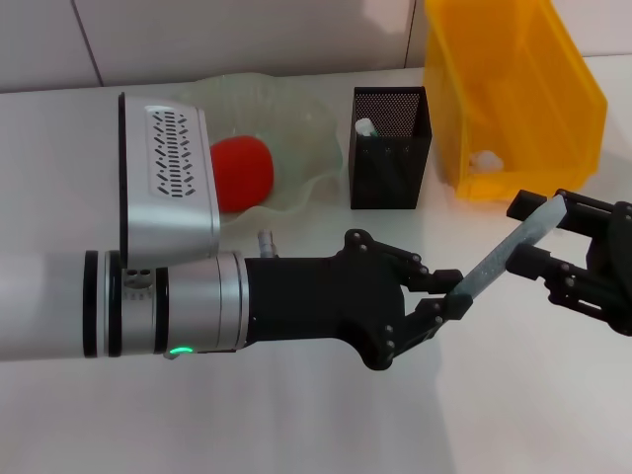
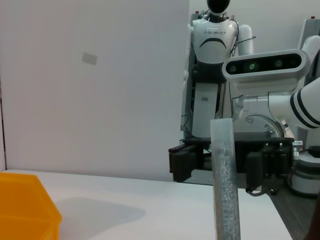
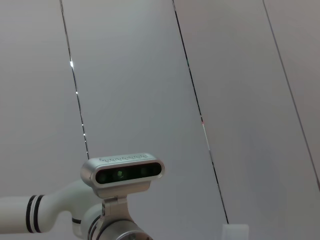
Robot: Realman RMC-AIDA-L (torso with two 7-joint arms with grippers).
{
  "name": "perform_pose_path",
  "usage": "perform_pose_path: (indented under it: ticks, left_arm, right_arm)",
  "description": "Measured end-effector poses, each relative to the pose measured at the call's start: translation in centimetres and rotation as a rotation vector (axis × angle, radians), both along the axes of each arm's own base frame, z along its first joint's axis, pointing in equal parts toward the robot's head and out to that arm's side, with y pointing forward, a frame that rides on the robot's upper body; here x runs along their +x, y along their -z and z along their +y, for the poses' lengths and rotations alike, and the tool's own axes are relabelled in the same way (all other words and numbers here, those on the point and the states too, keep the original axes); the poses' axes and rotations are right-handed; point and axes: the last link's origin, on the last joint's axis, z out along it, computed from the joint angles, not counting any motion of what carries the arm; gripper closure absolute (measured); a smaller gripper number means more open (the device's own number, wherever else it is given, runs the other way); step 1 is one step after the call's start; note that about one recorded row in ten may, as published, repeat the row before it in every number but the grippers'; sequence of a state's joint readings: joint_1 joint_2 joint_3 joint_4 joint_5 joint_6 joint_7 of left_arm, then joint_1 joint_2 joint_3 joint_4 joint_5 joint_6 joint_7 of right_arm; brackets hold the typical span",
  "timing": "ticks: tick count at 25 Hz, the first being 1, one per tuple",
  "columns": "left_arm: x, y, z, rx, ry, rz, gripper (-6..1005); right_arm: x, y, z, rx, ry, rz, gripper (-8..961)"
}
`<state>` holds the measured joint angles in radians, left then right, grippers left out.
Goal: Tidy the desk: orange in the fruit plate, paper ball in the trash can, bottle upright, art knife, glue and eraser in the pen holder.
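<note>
My left gripper [image 1: 446, 293] reaches across the desk [image 1: 296, 425] and is shut on the lower end of the art knife [image 1: 513, 247], a flat grey strip slanting up to the right. My right gripper [image 1: 533, 233] is open, with one finger on each side of the knife's upper end. In the left wrist view the knife [image 2: 225, 190] stands between the right gripper's black fingers [image 2: 184, 161] with gaps on both sides. The orange [image 1: 242, 173] lies in the fruit plate [image 1: 311, 118]. The pen holder [image 1: 390, 158] holds something white. The bottle and eraser are out of view.
The yellow trash can [image 1: 513, 89] stands at the back right, with a white lump showing through its wall; its corner shows in the left wrist view [image 2: 25, 210]. A small grey object [image 1: 267, 242] pokes out behind my left arm.
</note>
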<state>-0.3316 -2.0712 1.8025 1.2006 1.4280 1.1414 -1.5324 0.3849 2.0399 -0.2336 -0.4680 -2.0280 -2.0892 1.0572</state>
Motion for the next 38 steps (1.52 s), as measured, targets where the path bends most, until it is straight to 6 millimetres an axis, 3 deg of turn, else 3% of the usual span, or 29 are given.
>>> perform_pose_path:
  ticks: [8, 18, 23, 37, 38]
  left_arm:
    - [0.00, -0.04, -0.02, -0.001, 0.001, -0.001, 838]
    - [0.22, -0.08, 0.07, 0.000, 0.008, -0.003, 838]
    - [0.22, -0.04, 0.12, -0.002, 0.008, -0.001, 838]
    - [-0.42, 0.29, 0.30, -0.012, -0.007, 0.009, 798]
    - [-0.45, 0.29, 0.28, -0.011, -0.004, 0.008, 760]
  right_arm:
    - [-0.37, 0.47, 0.35, -0.027, -0.018, -0.015, 438]
    - [-0.55, 0.36, 0.76, -0.043, -0.015, -0.018, 575]
    - [-0.63, 0.62, 0.76, -0.026, -0.034, -0.034, 762]
    - [-0.64, 0.01, 0.13, 0.034, -0.052, 0.009, 800]
    - [-0.56, -0.25, 0.07, 0.056, -0.045, 0.021, 800]
